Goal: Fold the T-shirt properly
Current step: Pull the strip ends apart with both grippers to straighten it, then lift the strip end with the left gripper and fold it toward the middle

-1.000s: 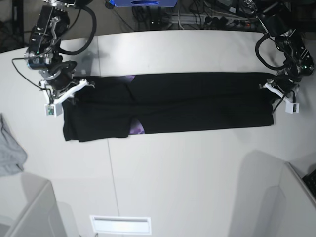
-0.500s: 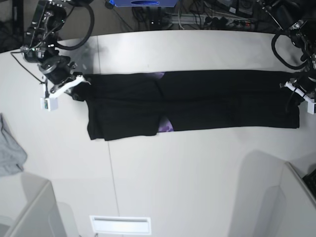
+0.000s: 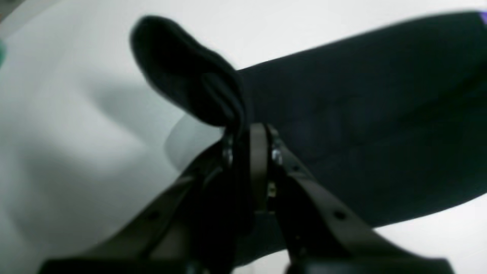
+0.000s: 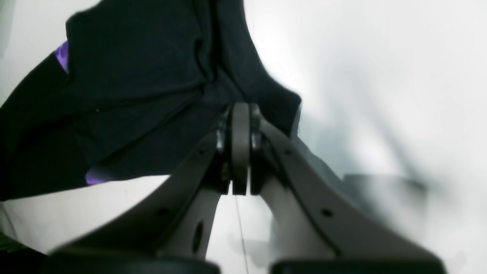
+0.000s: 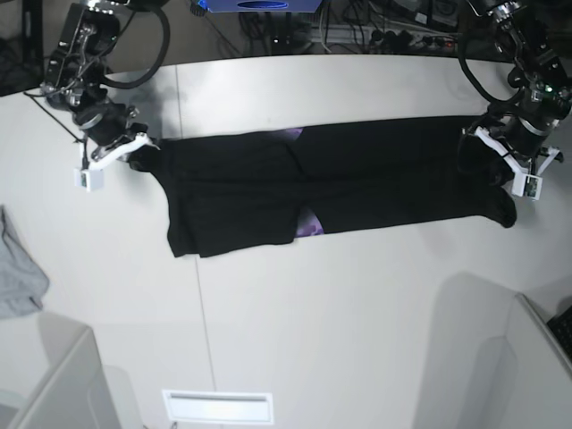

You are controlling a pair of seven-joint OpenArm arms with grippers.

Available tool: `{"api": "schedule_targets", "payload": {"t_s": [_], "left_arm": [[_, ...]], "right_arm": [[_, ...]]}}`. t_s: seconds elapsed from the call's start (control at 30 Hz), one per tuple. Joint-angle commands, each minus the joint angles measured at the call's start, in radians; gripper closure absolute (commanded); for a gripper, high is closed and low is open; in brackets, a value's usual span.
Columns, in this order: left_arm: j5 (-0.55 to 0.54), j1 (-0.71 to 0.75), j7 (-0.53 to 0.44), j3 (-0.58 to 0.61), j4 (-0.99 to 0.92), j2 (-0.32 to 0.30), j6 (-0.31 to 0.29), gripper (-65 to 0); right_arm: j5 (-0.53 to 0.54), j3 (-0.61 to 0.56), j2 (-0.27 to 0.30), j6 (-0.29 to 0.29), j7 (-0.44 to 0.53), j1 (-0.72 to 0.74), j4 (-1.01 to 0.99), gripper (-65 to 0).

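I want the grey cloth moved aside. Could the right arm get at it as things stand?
Probably not yet: the right tool is shut on the T-shirt corner. The grey cloth lies uncovered at the table edge.

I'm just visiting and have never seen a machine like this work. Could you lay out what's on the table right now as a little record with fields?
Main item: black T-shirt, folded into a long band, lying across the table
Print: purple patches peeking out near the band's middle
Left end effector: shut on the T-shirt's end, that end bunched up
Right end effector: shut on the opposite end
Other item: grey cloth at the table's edge, untouched
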Motion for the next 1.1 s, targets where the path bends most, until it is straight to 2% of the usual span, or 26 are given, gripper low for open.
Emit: {"api": "schedule_targets", "payload": {"t_s": [0.0,0.1,0.27,0.33,0.43,0.7,0.83,1.07], "left_arm": [[-0.015,-0.005,-0.022,0.016,0.036,-0.009,0.016,0.0],[-0.015,-0.005,-0.022,0.078,0.068,0.014,0.044,0.0],[-0.015,-0.008,-0.022,0.185,0.091,0.052,0.050,0.0],[-0.015,-0.007,-0.022,0.227,0.091,0.067,0.090,0.0],[-0.018,-0.005,-0.023,0.302,0.091,0.069,0.150,0.0],[-0.021,-0.036,-0.023,0.451,0.090,0.069,0.213,0.0],[-0.021,-0.047,-0.023,0.510,0.090,0.070,0.263,0.0],[-0.021,-0.047,-0.023,0.569,0.090,0.070,0.271,0.0]], "right_arm": [[0.018,0.003,0.009,0.006,0.018,0.007,0.018,0.0],[0.018,0.003,0.009,0.006,0.018,0.007,0.018,0.0],[0.018,0.003,0.009,0.006,0.018,0.007,0.018,0.0],[0.018,0.003,0.026,0.006,0.018,0.007,0.018,0.0],[0.018,0.003,0.034,0.006,0.018,0.007,0.018,0.0],[0.018,0.003,0.035,0.006,0.018,0.009,0.018,0.0],[0.018,0.003,0.035,0.006,0.018,0.021,0.016,0.0],[0.018,0.003,0.035,0.006,0.018,0.026,0.016,0.0]]}}
